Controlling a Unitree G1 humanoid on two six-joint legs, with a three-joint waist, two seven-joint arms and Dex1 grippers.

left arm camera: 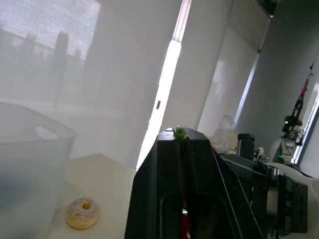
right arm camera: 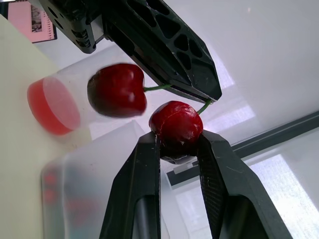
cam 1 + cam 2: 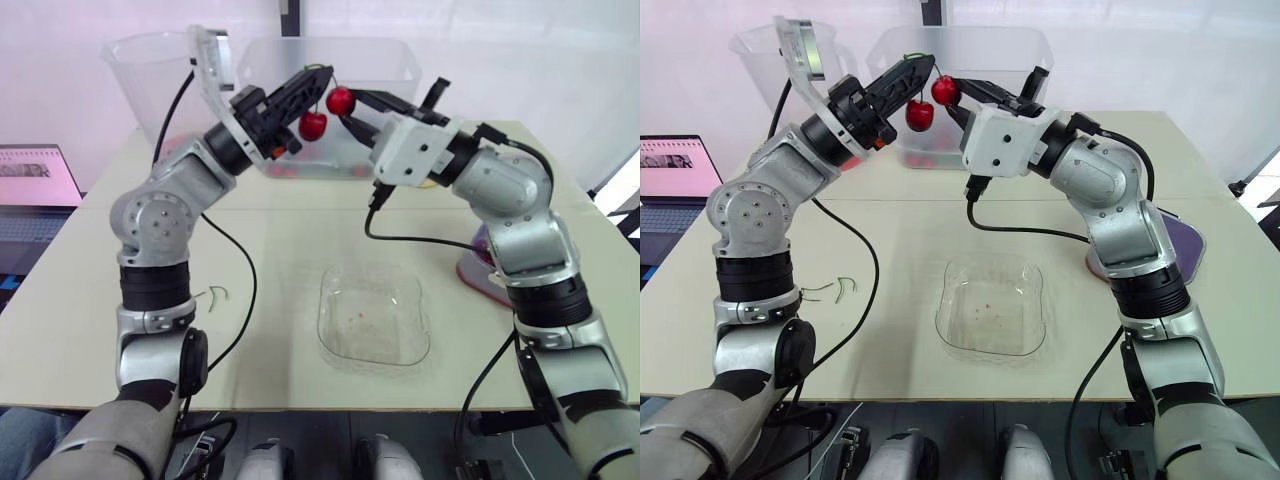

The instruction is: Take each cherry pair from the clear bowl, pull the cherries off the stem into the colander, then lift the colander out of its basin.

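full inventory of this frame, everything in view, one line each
cherries: two, red, midair above the table's back
stem: one, green, joining them
clear bowl: one, clear, mid-table, red specks inside
tub: one, translucent, back, red bits inside
bucket: one, translucent, back left
loose stems: few, green, near left arm
plate: one, purple, right side
donut: one, sugared, on table
laptop: one, open, far left
table: one, beige
left gripper: black, shut on stem
right gripper: black, shut on one cherry
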